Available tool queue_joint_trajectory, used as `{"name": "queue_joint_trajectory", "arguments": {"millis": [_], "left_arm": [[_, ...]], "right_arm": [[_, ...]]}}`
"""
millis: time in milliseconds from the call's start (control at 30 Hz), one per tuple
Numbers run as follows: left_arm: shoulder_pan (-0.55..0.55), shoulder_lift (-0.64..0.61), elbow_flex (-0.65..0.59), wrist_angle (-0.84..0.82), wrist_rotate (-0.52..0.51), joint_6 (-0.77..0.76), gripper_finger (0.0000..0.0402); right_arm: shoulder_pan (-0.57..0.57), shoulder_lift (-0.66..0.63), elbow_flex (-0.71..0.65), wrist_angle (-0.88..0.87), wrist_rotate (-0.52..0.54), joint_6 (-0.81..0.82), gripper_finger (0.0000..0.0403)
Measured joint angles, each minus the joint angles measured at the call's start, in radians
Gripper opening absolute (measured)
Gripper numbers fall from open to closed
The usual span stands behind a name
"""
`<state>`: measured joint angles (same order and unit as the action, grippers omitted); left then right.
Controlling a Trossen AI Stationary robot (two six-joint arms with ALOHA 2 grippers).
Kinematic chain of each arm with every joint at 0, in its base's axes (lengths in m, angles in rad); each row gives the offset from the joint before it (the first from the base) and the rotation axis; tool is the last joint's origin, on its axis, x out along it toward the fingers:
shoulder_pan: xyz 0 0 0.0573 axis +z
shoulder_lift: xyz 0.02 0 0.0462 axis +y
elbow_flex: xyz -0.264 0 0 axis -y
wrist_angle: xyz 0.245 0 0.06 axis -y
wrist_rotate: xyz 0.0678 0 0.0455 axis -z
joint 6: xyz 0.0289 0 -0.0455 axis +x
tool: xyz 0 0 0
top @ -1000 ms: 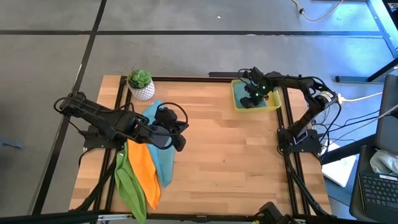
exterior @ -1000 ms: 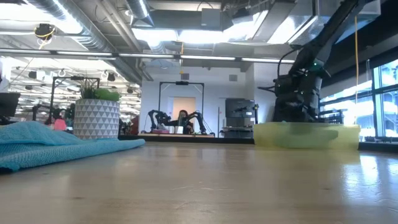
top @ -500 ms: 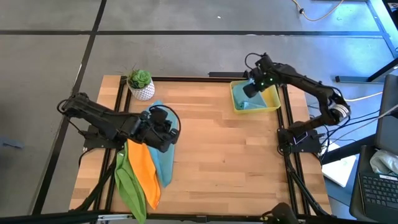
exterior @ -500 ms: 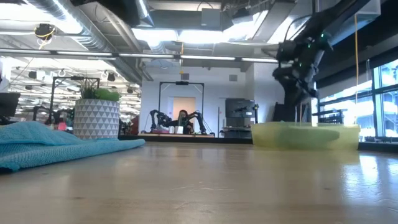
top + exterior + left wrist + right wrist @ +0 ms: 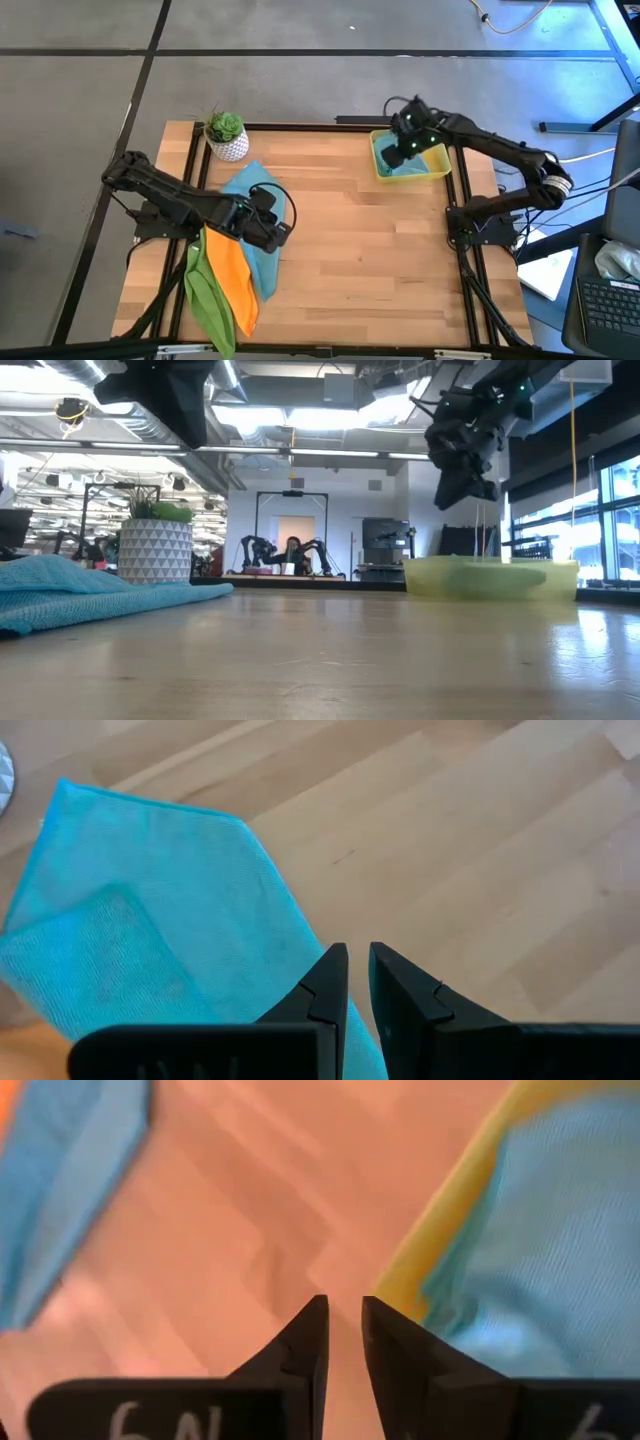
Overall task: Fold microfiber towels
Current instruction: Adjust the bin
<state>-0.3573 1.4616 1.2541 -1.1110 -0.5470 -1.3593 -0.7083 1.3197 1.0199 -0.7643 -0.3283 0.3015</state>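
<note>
I keep the left gripper above the teal towel at about nine o'clock on the table. Its fingers are almost together and hold nothing, because this towel waits for folding. The orange towel and the green towel lie beside it, toward seven o'clock. The right gripper is raised at the edge of the yellow tray near one o'clock, narrow and empty, where one light blue towel lies inside.
</note>
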Motion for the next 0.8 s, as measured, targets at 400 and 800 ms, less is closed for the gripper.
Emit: {"name": "queue_joint_trajectory", "arguments": {"millis": [400, 800], "left_arm": [[-0.044, -0.003, 0.000, 0.029, 0.059, 0.002, 0.0037], [0.017, -0.003, 0.000, -0.120, 0.107, 0.008, 0.0037]], "right_arm": [[0.145, 0.026, -0.178, -0.189, 0.098, 0.229, 0.0067], [0.053, 0.026, -0.341, 0.148, 0.203, 0.428, 0.0067]]}}
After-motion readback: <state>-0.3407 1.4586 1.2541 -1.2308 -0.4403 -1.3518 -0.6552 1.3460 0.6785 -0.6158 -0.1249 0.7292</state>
